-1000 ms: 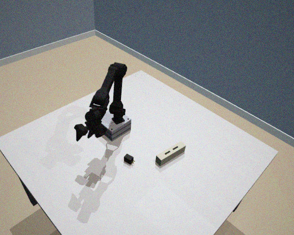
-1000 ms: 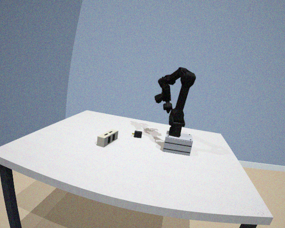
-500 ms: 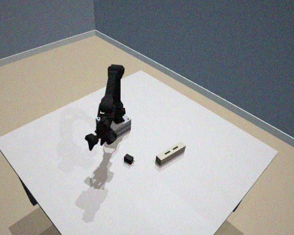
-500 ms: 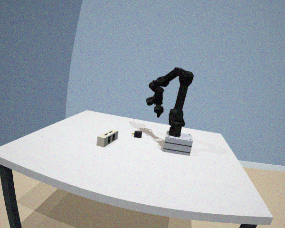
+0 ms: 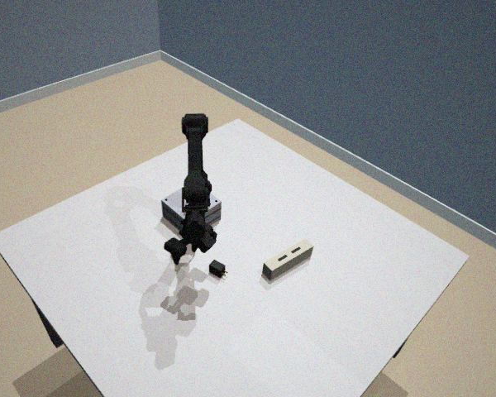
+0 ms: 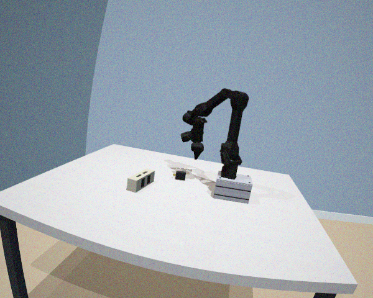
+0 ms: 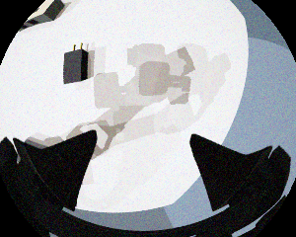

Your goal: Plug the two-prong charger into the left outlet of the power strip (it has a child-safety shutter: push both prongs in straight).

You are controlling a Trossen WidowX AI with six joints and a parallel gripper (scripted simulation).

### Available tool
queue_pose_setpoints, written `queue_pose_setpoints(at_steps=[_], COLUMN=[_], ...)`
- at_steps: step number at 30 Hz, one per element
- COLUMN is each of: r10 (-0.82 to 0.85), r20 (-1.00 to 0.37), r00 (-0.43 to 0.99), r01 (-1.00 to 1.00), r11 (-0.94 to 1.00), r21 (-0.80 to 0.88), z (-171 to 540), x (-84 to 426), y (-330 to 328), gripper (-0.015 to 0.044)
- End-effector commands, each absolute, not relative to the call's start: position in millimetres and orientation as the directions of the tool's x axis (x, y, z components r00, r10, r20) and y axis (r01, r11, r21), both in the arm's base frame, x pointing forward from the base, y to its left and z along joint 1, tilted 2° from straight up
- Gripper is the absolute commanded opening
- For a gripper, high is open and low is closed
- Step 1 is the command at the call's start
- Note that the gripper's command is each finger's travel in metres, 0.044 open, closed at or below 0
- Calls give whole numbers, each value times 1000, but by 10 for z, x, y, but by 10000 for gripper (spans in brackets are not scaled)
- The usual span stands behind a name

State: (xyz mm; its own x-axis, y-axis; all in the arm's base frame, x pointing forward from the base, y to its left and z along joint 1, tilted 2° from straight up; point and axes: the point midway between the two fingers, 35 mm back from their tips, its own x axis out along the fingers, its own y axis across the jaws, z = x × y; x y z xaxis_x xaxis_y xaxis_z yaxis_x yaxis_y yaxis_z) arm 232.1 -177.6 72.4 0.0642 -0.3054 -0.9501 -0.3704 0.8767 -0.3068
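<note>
Nothing done yet: gripper (image 7: pixel 143 152), jaws wide and empty, hovers above the table; charger (image 7: pixel 76 66) at 10 o'clock, ungrasped, well apart from the power strip (image 5: pixel 288 259).

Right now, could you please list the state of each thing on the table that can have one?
Gripper: open, empty, pointing down above the table.
Charger: lying loose on the table, unplugged, not gripped.
Power strip: lying flat, slots up, both outlets vacant.

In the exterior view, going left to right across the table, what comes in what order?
Power strip → charger → gripper, open and above the table → arm base.
</note>
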Motion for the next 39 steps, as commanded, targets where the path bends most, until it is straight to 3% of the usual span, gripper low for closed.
queue_pose_setpoints(at_steps=[1,20,39], r10=[-260,-77,-71], r20=[-964,-997,-997], r00=[55,-26,-30], r01=[-376,-398,-399], r11=[889,915,916], r21=[-261,-60,-54], z=[630,258,30], x=[2398,2621,2644], y=[-1626,-830,-812], gripper=[440,440,440])
